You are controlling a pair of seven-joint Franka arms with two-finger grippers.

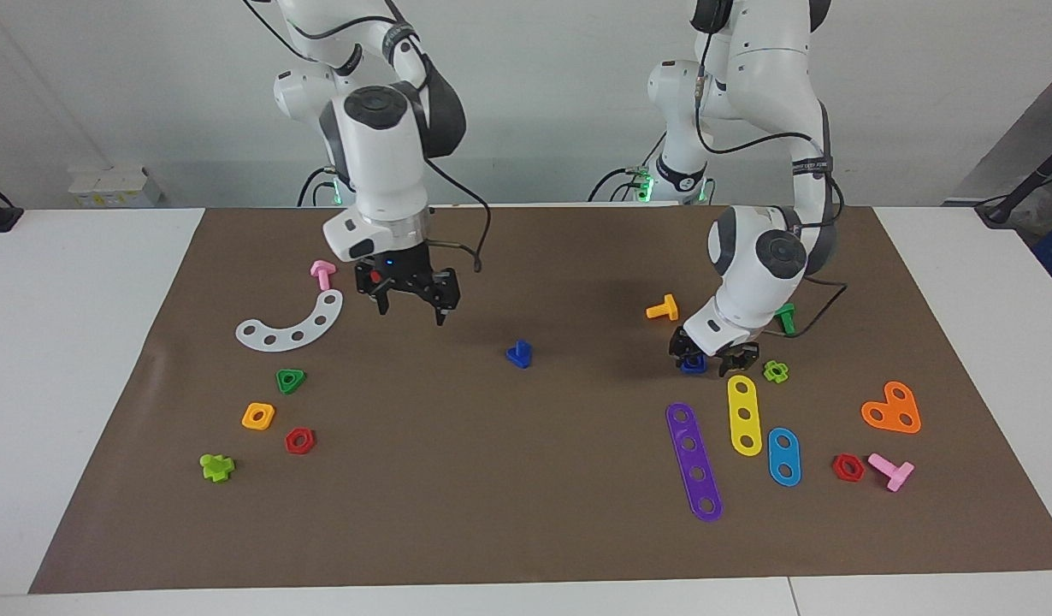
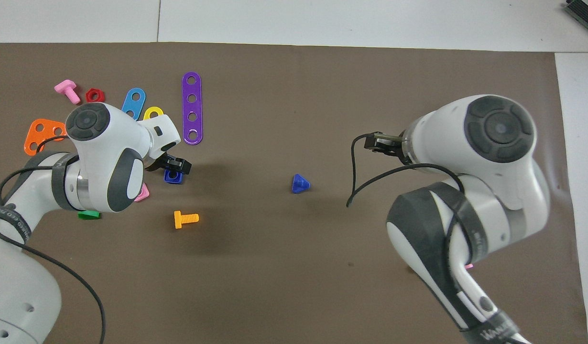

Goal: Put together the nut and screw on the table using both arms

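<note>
The dark-blue screw lies free on the brown mat at mid-table; it also shows in the overhead view. My right gripper is open and empty, raised over the mat beside the white curved plate, apart from the screw. The dark-blue nut lies on the mat toward the left arm's end; it also shows in the overhead view. My left gripper is low at the nut, fingers apart, with the nut between them.
An orange bolt, a green bolt, a lime piece and purple, yellow and blue strips lie around the left gripper. A green triangular nut and an orange nut lie at the right arm's end.
</note>
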